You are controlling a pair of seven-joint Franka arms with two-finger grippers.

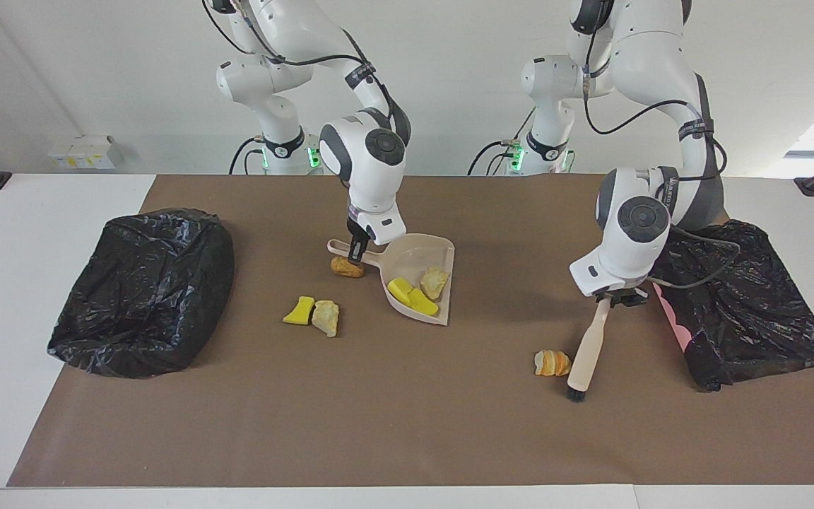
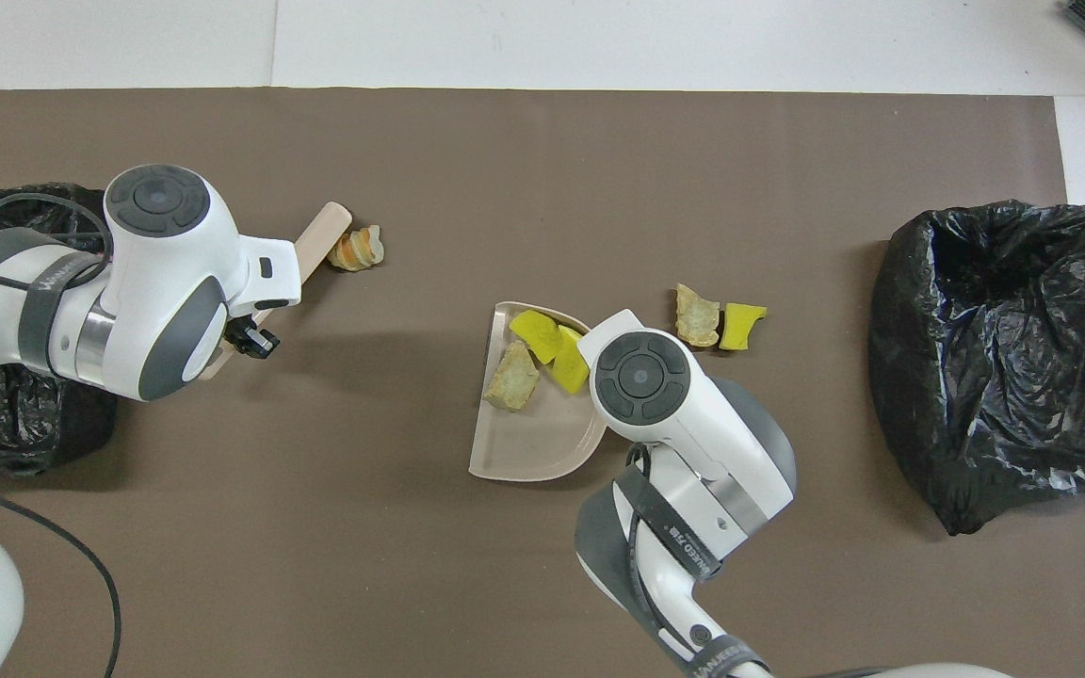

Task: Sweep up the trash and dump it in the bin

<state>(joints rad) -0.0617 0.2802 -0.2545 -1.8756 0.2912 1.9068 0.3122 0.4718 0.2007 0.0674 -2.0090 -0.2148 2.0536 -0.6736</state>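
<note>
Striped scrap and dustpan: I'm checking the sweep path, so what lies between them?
Only bare brown mat lies between the striped scrap and the dustpan, plain in both views.
</note>
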